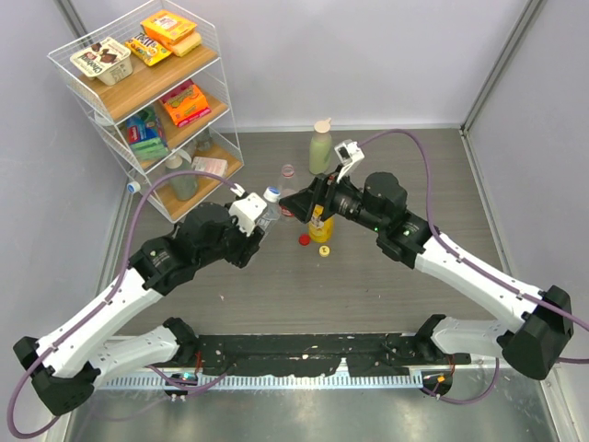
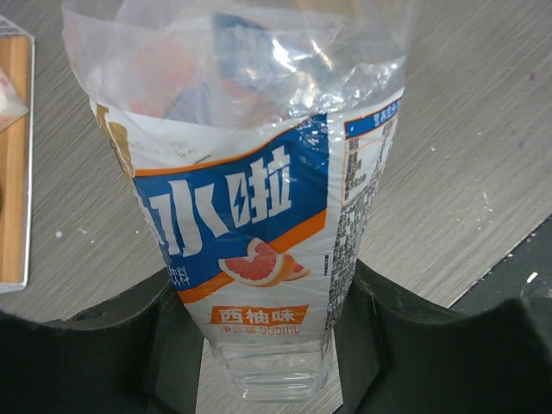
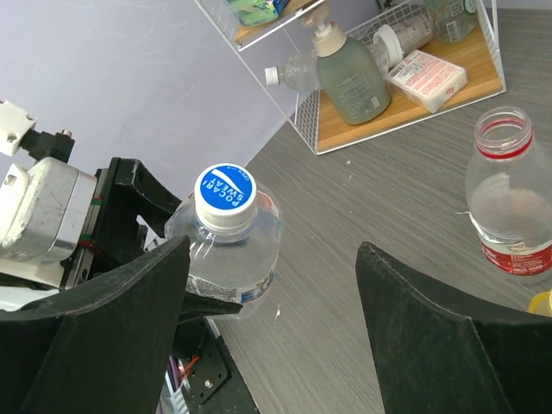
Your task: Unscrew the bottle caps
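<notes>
**A:** The left fingers (image 2: 414, 345) were clamped low on the label of the clear bottle (image 2: 259, 216). I'd call that the anchor, so the body couldn't spin.

**B:** And the right fingers (image 3: 431, 345)?

**A:** Spread wide with nothing in them, poised just short of the blue-white cap (image 3: 224, 197). That cap sat screwed onto the held bottle, up over the middle of the worktop (image 1: 304, 295).

**B:** Why was the bottle leaning?

**A:** My read: it was tipped toward the right arm to offer the cap straight into those open fingers.

**B:** And the other caps?

**A:** The red cap (image 1: 304, 240) and the yellow cap (image 1: 324, 250) lay loose on the worktop, just beside the yellow bottle (image 1: 319, 230) on its near side. The red-ringed bottle (image 3: 509, 198) stood close by with a bare mouth.

**B:** So it was one cap to go?

**A:** It looked that way. The right fingers needed to close squarely on the cap's rim, because a skewed bite could have slipped off.
</notes>
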Motion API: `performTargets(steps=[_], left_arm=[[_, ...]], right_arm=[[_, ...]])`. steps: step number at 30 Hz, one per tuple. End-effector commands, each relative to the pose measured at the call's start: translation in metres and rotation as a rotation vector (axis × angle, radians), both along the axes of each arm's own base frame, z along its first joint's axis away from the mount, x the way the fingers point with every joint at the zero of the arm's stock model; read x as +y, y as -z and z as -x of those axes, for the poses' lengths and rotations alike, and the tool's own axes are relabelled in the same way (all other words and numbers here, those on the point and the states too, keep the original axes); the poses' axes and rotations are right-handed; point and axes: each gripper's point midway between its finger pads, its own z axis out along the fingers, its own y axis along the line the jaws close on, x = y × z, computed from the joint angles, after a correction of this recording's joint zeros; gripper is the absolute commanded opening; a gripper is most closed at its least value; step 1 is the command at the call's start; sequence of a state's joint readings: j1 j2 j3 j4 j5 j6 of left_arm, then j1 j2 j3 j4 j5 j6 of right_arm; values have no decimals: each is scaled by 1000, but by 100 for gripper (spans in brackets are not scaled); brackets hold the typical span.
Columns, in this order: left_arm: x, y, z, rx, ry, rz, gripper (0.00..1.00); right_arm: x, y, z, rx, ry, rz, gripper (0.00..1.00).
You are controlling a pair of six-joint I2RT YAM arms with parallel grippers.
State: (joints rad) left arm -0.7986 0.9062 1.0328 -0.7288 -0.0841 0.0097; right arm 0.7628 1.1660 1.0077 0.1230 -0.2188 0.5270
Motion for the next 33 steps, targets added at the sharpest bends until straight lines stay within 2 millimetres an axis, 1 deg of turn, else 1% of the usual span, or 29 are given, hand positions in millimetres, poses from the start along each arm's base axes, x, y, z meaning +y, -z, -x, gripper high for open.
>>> performTargets(steps=[1,2,3,11,16,18,23,26,29,32,33], left_arm=[[3,-7,-16,-66,-65,-4,15],[3,-5,-16,-63,-63,-7,15],[3,-4,-17,-63,-66,-7,15],[-4,3,-14,-33,-35,-8,16],[-8,7,-13,-11,-15,-12,17],[-9,7,-12,-8,-11,-13,17],[-9,8,-13,-7,-13,-12,17],[-8,7,-12,-7,-13,-12,17],[-9,7,-12,-8,-12,-11,17],[-8,7,-12,-8,-12,-11,17],[-8,7,-12,-8,-12,-11,17]], right_arm=[[11,-35,-5,-25,-15,-116,79],[14,-32,-7,-20,-20,-112,78],[16,-33,-7,-18,-24,-125,76],[27,-35,-12,-9,-39,-175,72],[33,-36,-15,-3,-42,-193,64],[36,-34,-17,6,-44,-193,60],[45,-24,-18,35,-65,-177,54],[46,-21,-18,47,-66,-176,44],[47,-20,-17,51,-69,-175,38],[47,-20,-17,51,-68,-177,19],[46,-20,-16,48,-69,-175,10]])
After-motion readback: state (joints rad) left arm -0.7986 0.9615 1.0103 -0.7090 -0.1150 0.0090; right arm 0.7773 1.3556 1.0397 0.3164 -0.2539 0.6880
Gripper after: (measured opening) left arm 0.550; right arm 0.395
